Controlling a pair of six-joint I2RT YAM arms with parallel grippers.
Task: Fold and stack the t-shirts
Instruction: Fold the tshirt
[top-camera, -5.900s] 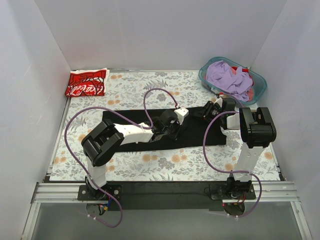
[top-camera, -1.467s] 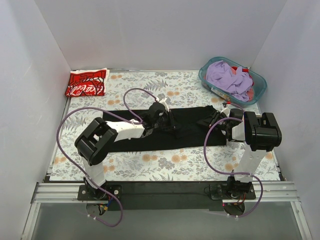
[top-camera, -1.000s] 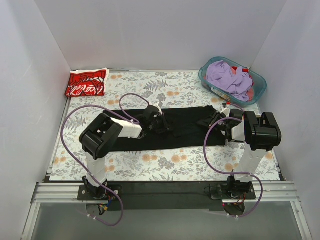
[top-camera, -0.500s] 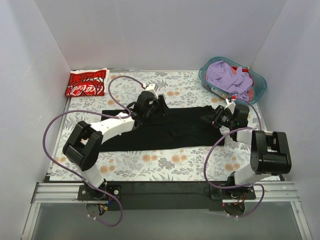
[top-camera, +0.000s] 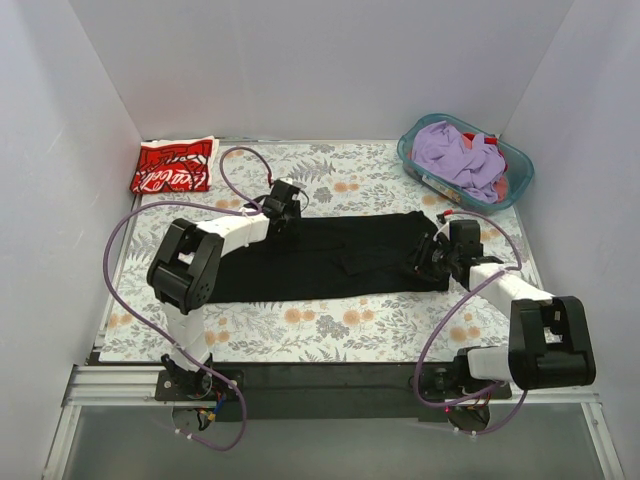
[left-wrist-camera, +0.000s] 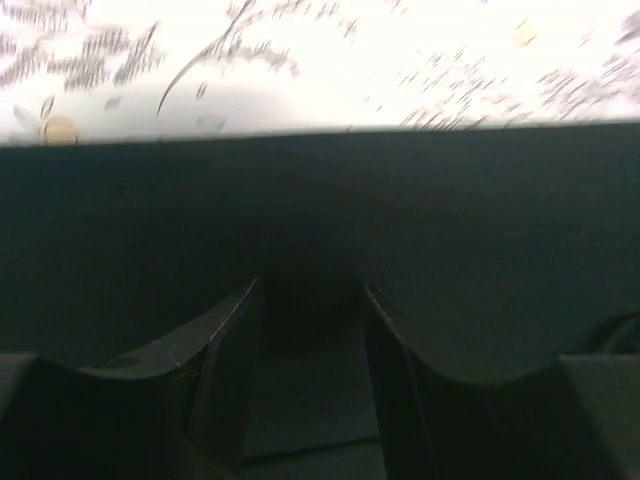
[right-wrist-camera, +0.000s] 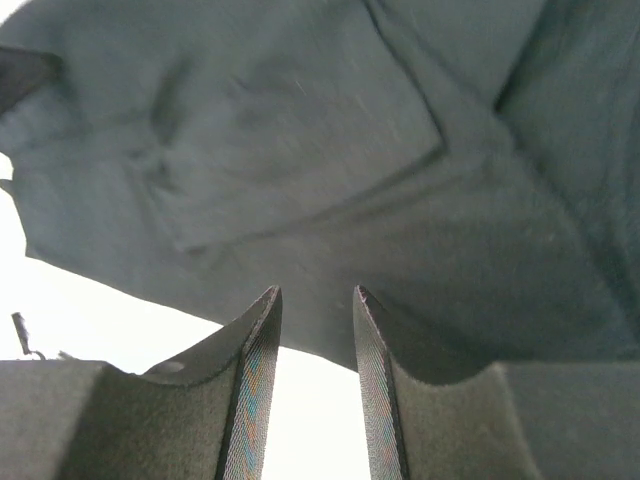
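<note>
- The left gripper (left-wrist-camera: 310, 292) is holding its jaws apart, hovering low over the far long edge of the black t-shirt (top-camera: 330, 258), with nothing that I can make out pinched between them.
- The right gripper (right-wrist-camera: 316, 292) is likewise standing spread, its jaws straddling the shirt's near right edge where dark cloth is meeting the bare table (top-camera: 340, 322); nothing is caught in it.
- The black t-shirt is lying as a long flat band across the middle of the floral table.
- Judging from this, the step in hand is taking grips for the next fold. Each gripper should be sliding one jaw under the hem and closing on all layers together. It should then be lifting only a little and carrying evenly, so the band is not skewing or dragging.
- The red t-shirt (top-camera: 173, 166) is lying folded at the far left corner, well apart; a basket (top-camera: 406, 152) of purple laundry (top-camera: 455, 155) is sitting at the far right.
</note>
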